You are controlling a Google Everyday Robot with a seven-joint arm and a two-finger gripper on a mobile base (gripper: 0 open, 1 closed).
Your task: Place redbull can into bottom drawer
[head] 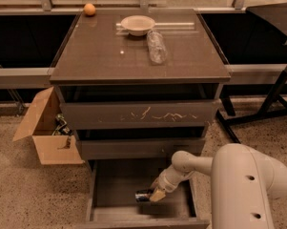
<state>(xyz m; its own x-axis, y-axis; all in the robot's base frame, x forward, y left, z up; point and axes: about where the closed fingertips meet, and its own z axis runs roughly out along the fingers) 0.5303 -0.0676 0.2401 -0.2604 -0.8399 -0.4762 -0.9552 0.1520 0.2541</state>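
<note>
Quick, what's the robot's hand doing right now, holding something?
Gripper: down inside the bottom drawer, right against the redbull can; open or closed cannot be told.

The one camera sits high on the robot's side of the table (100, 51), looking forward and steeply down. The table top fills the far half of the view, the shut drawer fronts (138, 114) the middle, and the open bottom drawer (117, 185) the near edge. The robot's own arm (248, 180) bulks close at near right, and its tool (155, 194) reaches left, low inside that drawer.
</note>
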